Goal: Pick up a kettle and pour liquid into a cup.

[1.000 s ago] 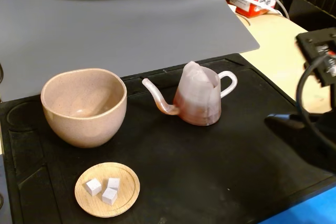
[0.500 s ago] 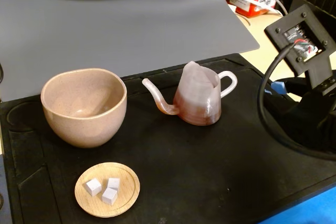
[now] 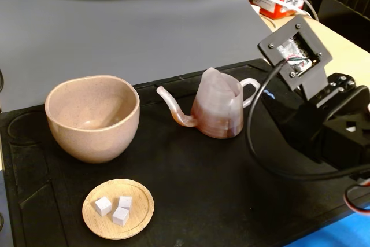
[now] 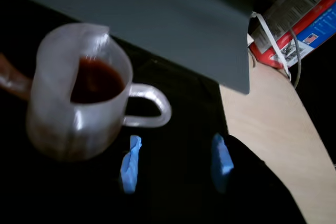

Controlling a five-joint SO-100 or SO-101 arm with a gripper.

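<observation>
The step in hand is judged to be the approach to the kettle (image 3: 218, 108), before any grasp is made. In the wrist view the gripper (image 4: 176, 163) is seen open, its two blue-tipped fingers (image 4: 130, 163) spread apart with nothing between them, and it is placed just below the loop handle (image 4: 152, 106) of the kettle, which is not touched. In the fixed view the arm (image 3: 324, 120) is found to the right of the kettle, near its handle side. The kettle is standing upright on the black mat (image 3: 231, 201), with its long thin spout (image 3: 173, 108) turned toward the cup (image 3: 92, 117), which is left of the kettle and clearly apart from it. The kettle is made of translucent pinkish-white plastic with fine ribs, and its body is conical. Dark red-brown liquid (image 4: 94, 81) is seen inside it through the open top. The cup is a rounded ceramic bowl without handle, speckled beige-pink, wider than the kettle, and no liquid can be made out in it. In front of the kettle and to the left, a small flat wooden saucer (image 3: 141, 215) with white cubes (image 3: 113, 207) is lying. For the next move, the fingers should be brought around the thin handle and closed firmly; the kettle looks light and smooth, so slipping or tipping may be expected.
</observation>
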